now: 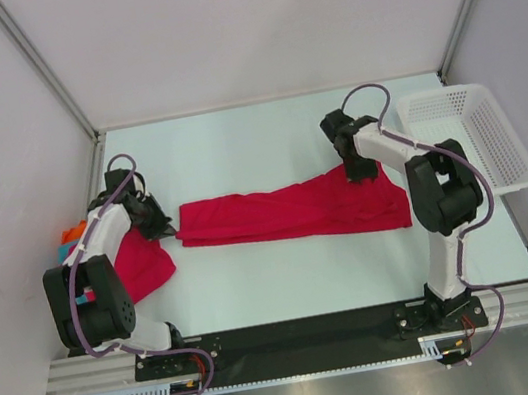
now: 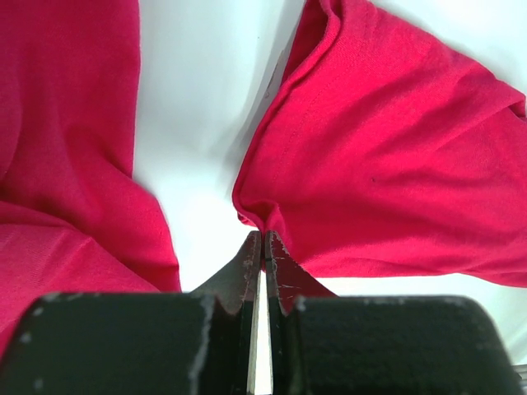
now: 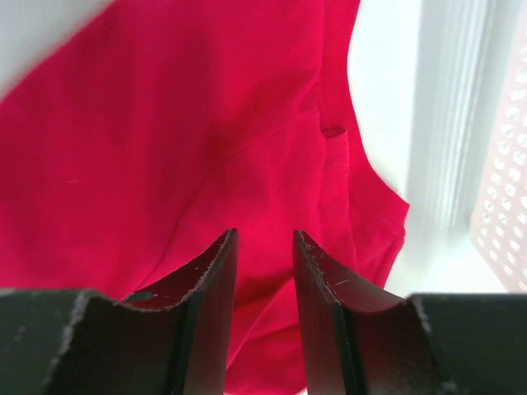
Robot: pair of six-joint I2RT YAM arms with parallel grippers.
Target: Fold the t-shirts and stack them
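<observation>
Left gripper (image 2: 262, 245) is pressed together, pinching the left corner of the red t-shirt (image 1: 292, 211) that's stretched across the tabletop (image 1: 264, 137). Right gripper (image 3: 263, 243) hangs spread over its right end.

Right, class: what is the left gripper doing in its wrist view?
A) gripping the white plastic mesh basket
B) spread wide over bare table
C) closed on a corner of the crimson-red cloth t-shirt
C: the left gripper has its jaws pressed together, with a corner of the crimson-red cloth t-shirt pinched at their tips.
</observation>
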